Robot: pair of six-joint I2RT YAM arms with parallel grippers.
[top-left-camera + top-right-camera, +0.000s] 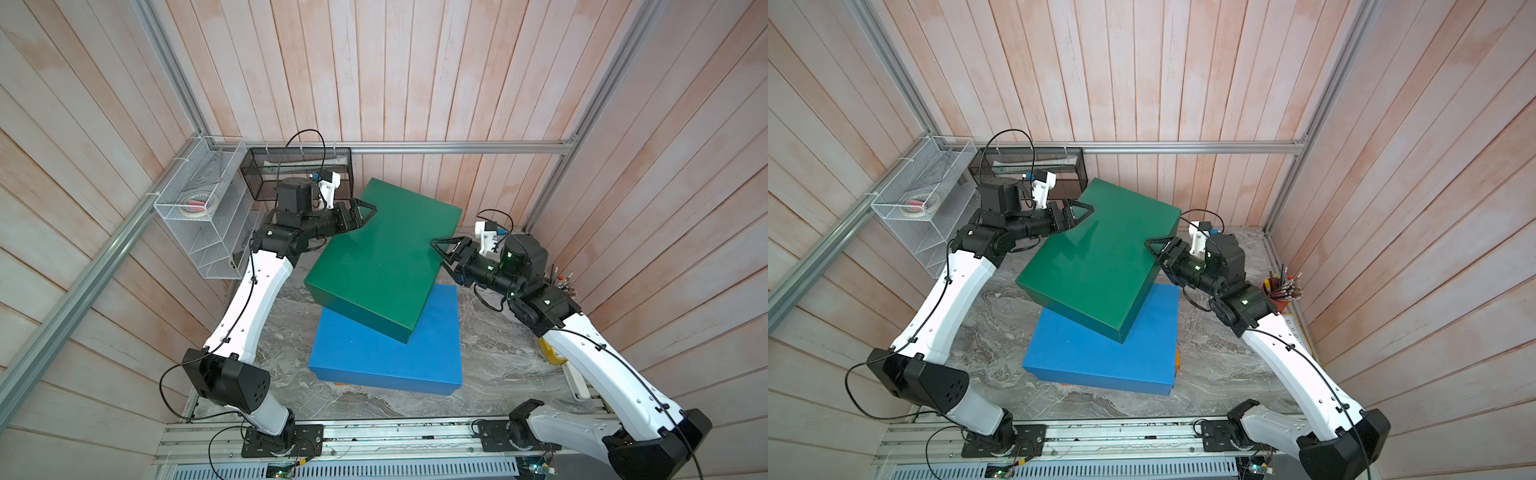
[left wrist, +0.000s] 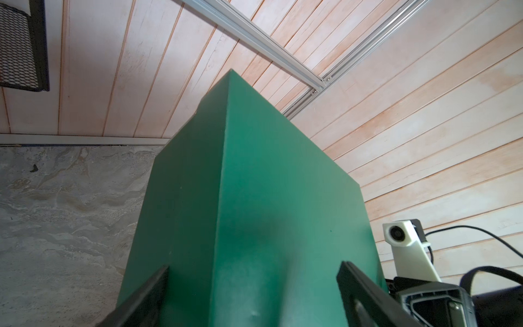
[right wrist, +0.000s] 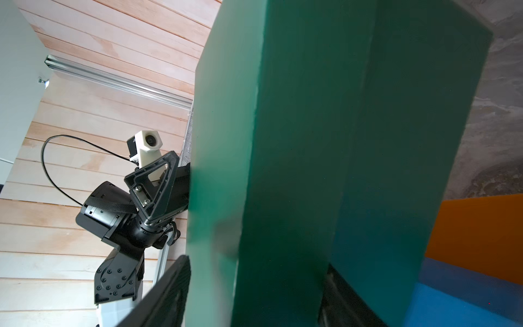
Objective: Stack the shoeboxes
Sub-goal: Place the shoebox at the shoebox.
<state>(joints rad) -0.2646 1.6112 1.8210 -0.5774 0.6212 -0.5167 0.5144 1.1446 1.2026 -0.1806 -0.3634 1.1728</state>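
Stack looks almost done: green shoebox (image 1: 382,257) is held skewed over blue shoebox (image 1: 386,357), orange shoebox (image 3: 475,235) beneath. The left gripper (image 1: 370,214) and right gripper (image 1: 439,253) straddle its opposite edges; both are opening. Better square it evenly before withdrawing

No legible text anywhere

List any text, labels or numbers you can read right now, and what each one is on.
Readable text: none.
Green shoebox, blue shoebox, orange shoebox: plain, no print visible.
Flat yellow-edged item beside the pencil pot: small dark marks, too blurred to read.
Tape roll in the white wire rack: nothing legible.
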